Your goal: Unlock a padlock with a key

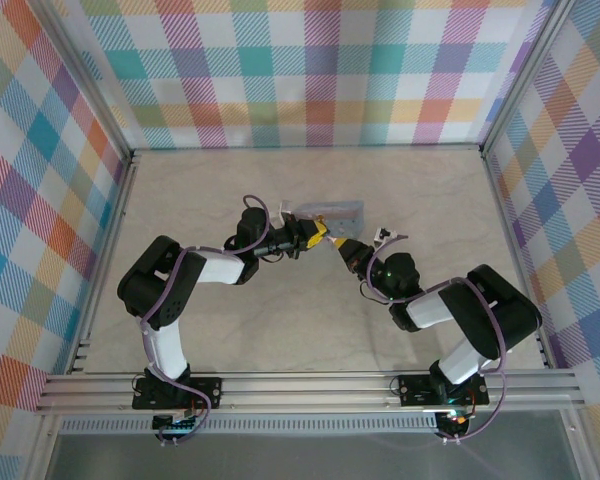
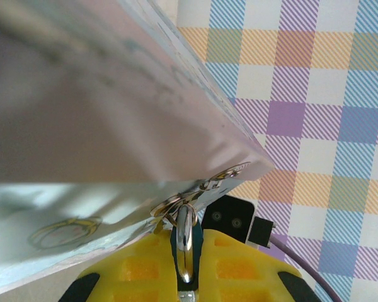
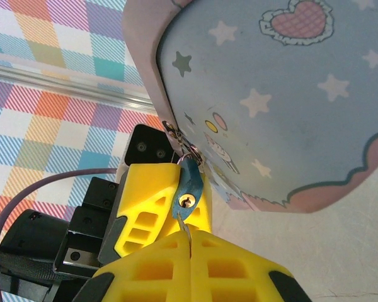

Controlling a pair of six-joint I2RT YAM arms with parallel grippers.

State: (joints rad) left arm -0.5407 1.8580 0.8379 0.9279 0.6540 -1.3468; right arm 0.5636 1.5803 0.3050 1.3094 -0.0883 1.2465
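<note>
tin [image 3: 290,107] shut, contents hidden; left jaws clamp padlock [image 3: 190,182] hanging off it, right jaws pinch key [image 3: 189,234] touching the padlock

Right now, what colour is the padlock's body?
Blue; the padlock shows best in the right wrist view.

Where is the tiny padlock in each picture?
Top external: too small to pick out; somewhere beside the tin, mid-picture.
Left wrist: padlock bottom middle, edge-on, just below the tin.
Right wrist: padlock at centre, hanging under the tin's corner, keyhole facing us.
Shared landmark: the pale blue tin.
</note>
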